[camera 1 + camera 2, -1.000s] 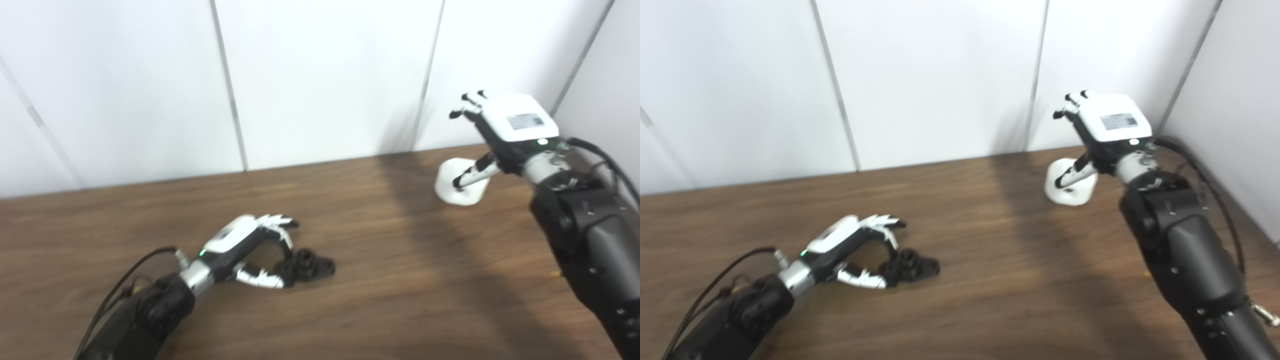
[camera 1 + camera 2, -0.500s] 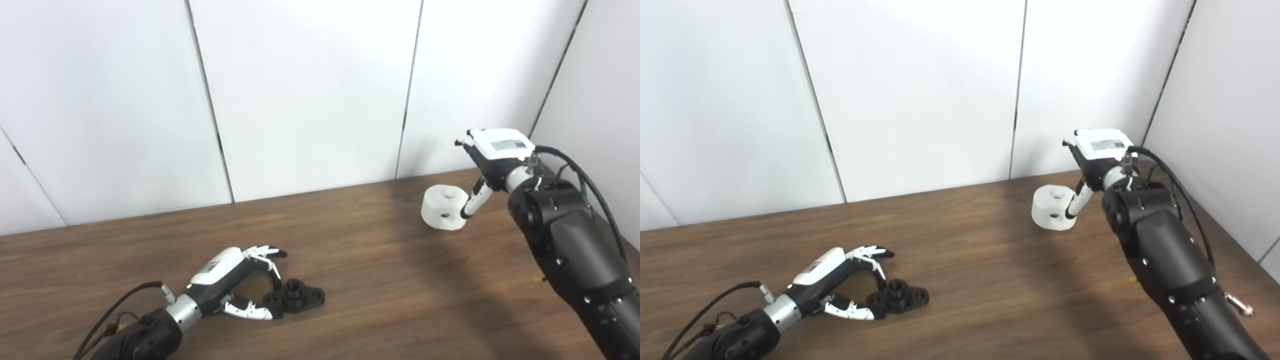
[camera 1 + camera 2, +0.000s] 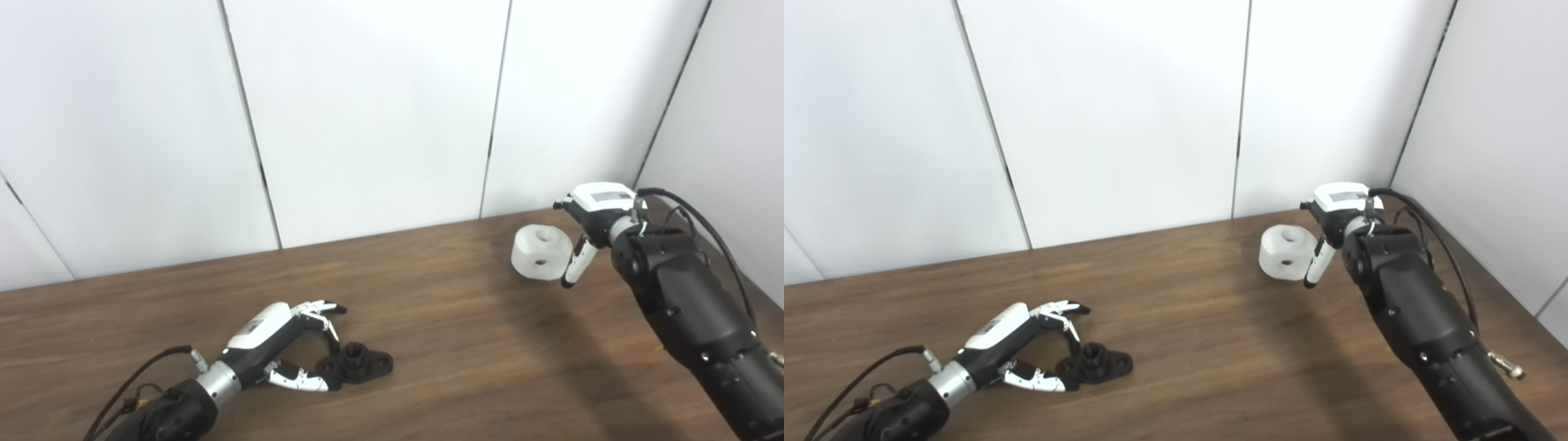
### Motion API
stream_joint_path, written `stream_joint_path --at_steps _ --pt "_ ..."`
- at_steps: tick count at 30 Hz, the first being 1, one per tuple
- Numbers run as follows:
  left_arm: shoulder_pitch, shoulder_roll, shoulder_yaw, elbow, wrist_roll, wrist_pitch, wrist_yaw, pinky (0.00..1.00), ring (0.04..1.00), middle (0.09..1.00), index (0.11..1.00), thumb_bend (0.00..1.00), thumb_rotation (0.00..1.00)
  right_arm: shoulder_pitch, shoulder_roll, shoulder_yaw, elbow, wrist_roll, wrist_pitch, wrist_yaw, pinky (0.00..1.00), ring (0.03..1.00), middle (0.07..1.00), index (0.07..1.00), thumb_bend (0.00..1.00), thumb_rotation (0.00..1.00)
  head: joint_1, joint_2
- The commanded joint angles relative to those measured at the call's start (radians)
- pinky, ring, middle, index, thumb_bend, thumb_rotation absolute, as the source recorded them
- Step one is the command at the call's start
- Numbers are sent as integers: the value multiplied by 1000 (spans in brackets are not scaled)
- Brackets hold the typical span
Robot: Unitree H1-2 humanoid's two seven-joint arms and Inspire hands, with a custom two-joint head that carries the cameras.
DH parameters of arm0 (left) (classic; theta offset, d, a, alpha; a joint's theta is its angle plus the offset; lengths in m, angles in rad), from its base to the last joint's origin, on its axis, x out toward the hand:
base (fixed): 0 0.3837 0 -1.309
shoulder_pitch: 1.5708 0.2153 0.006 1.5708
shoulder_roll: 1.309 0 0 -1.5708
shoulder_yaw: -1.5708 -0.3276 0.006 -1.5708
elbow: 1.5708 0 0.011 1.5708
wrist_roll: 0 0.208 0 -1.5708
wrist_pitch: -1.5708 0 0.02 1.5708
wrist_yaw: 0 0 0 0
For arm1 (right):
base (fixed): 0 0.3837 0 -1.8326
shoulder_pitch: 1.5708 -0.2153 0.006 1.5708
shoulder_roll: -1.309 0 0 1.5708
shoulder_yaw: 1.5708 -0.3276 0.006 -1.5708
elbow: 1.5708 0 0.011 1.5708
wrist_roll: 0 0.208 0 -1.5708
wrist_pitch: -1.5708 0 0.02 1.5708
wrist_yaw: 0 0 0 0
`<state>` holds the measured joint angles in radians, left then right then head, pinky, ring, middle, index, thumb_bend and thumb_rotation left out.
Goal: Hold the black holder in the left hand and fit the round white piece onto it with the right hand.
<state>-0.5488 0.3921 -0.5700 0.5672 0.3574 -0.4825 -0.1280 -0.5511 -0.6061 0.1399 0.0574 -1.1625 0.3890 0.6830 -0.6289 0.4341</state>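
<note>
Black holder [image 3: 358, 364]: lower left of the frame, flat on the wooden table [image 3: 465, 343], its short round collar pointing up. I'd say it lies that way so the white piece can drop over the collar once it's steadied.

Left hand [image 3: 288, 346]: low on the table at the holder's near end, thumb below and fingers arched above, tips at the holder's edge. Thumb and index finger pinch that end between them; the holder has not left the table.

Round white piece [image 3: 541, 252]: right of centre, by the back wall, a chunky drum with a hole on top and a smaller one in its side.

Right hand [image 3: 591, 223]: close up against the drum's right side, thumb down its flank. The fingers are in view above the piece and not closed on it, so it is not gripped, at most touched.

Gap: the two parts are well apart across the table.

Changed since half a second ago: the view has shifted a little; the right thumb now hangs lower along the drum; the left hand looks about the same.
</note>
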Motion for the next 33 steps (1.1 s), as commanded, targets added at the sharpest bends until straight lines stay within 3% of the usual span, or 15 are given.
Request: stream_joint_path --at_steps 1,9,17,33 --pt "77 47 -33 44 49 28 -119 909 930 886 482 523 50 -49 -15 -11 8 15 -3 -82 827 922 941 870 984 247 1 1" --pt "88 52 -18 5 43 42 -148 899 924 884 482 522 48 -50 11 18 111 53 7 -213 811 886 913 850 876 195 5 5" --pt "97 56 -3 -14 31 43 -170 896 923 882 482 521 47 -57 25 32 194 115 2 -326 774 858 892 836 882 180 5 10" --pt "122 59 16 -86 49 86 -190 882 914 872 482 521 45 -80 46 64 232 185 23 -384 746 846 883 817 856 205 17 25"
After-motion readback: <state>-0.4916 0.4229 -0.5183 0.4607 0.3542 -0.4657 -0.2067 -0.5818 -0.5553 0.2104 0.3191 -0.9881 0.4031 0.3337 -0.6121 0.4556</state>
